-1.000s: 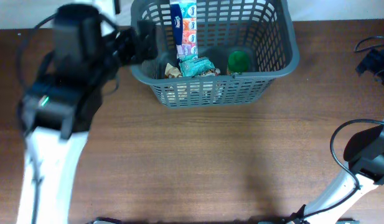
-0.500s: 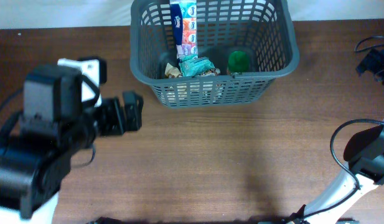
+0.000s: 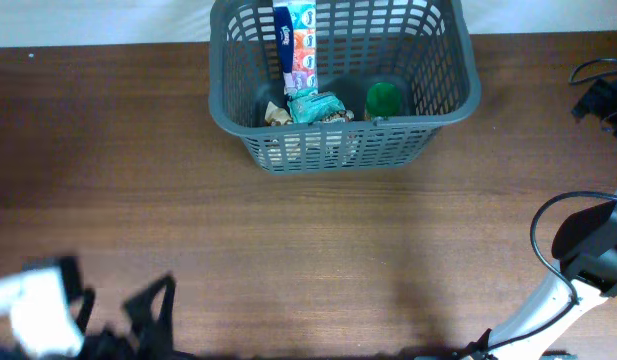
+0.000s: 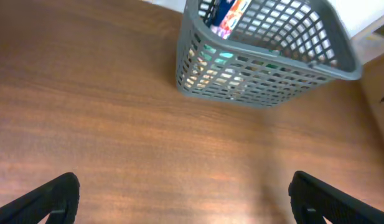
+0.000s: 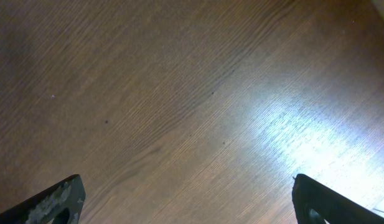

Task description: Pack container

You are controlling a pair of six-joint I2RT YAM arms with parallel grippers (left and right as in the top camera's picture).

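Note:
The container (image 3: 338,150), a large dark grey lattice basket, stands at the back middle of the table. Inside it are an upright colourful pack (image 3: 295,45), a teal packet (image 3: 316,106) and a green-lidded jar (image 3: 383,98). My left gripper (image 3: 118,312) is blurred at the front left edge, far from the basket, open and empty. In the left wrist view the container (image 4: 260,87) lies ahead, beyond the left gripper (image 4: 185,202), whose jaws stand wide apart over bare wood. My right gripper (image 5: 192,202) is open over bare tabletop, holding nothing.
The right arm's base (image 3: 588,250) and its cable sit at the front right. My right gripper with its cable hangs over the table at the right edge. Brown wooden table (image 3: 288,240) spreads in front of the basket.
My left arm has swung away from the basket's left rim, back across the table to the front left edge. The basket, its contents and the right arm have not moved.

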